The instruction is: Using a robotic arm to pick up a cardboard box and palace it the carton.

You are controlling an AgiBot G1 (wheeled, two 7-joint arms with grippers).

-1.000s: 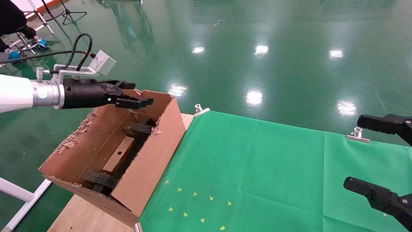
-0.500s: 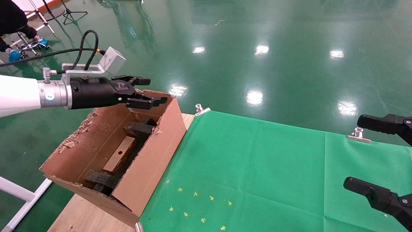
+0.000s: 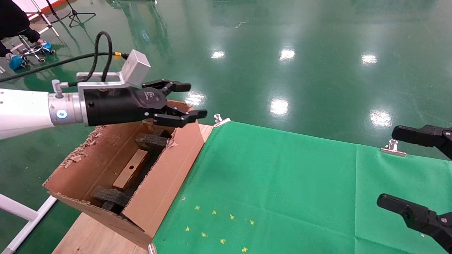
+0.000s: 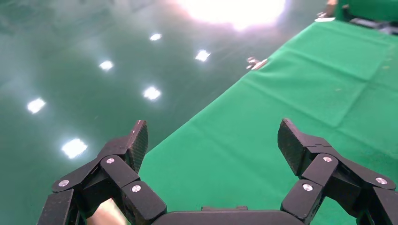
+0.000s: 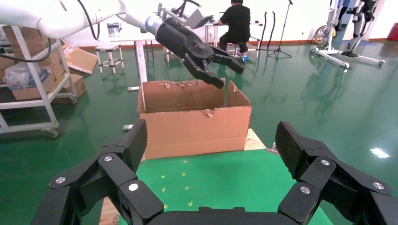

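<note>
The robotic arm, my left one, is white with a black gripper (image 3: pixel 196 100). The gripper is open and empty above the far right corner of the carton (image 3: pixel 169 176). It also shows in the left wrist view (image 4: pixel 212 136) over the green cloth, and in the right wrist view (image 5: pixel 231 76) above the carton (image 5: pixel 197 126). The cardboard box (image 3: pixel 130 169) lies flat inside the carton among black foam pieces (image 3: pixel 152 142). My right gripper (image 3: pixel 388 165) is open and empty at the right edge of the table; its own view shows it too (image 5: pixel 211 136).
A green cloth (image 3: pixel 282 183) covers the table, held by metal clips (image 3: pixel 220 120) (image 3: pixel 392 148) at the far edge. Small yellow marks (image 3: pixel 215 225) dot its near part. Bare wood (image 3: pixel 91 236) shows under the carton. A white frame leg (image 3: pixel 21 215) stands left of the table.
My left gripper has moved right and slightly up, from over the carton's far end to its right corner, staying open. The box, carton and right gripper have not moved.
</note>
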